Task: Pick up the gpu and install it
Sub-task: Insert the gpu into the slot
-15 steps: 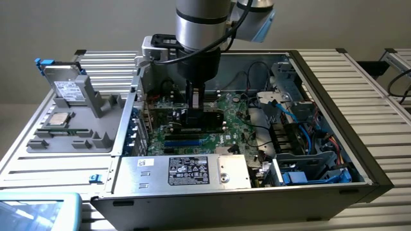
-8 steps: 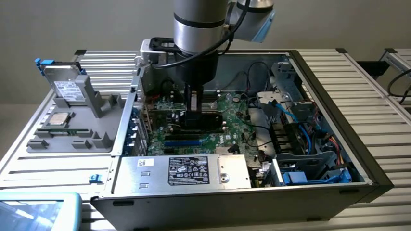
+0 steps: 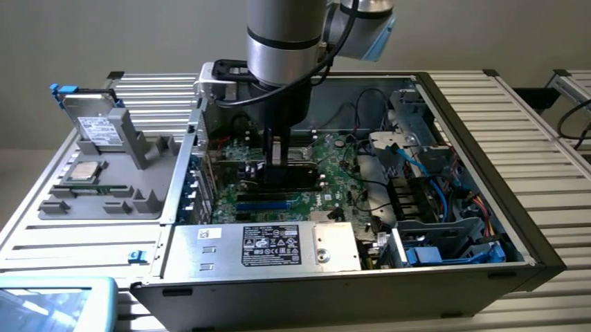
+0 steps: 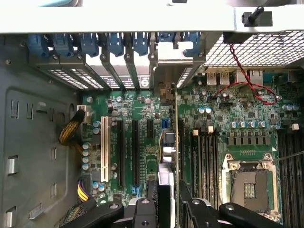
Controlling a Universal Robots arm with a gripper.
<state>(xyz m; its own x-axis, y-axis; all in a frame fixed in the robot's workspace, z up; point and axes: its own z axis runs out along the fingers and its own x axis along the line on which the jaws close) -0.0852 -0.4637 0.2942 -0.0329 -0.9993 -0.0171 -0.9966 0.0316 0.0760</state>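
While the gripper (image 4: 167, 192) clamps it edge-on | gpu (image 4: 169, 152) mid-frame in exterior view, over the motherboard (image 4: 142, 102) slots | reckon it's light, stiff, fragile | pinch its top edge, avoid components

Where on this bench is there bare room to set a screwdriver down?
Free: the bare slats of the table on the exterior view's right of the computer case, and the flat strip on the camera's side of the grey tray. Crowded: inside the case, around the arm and motherboard.
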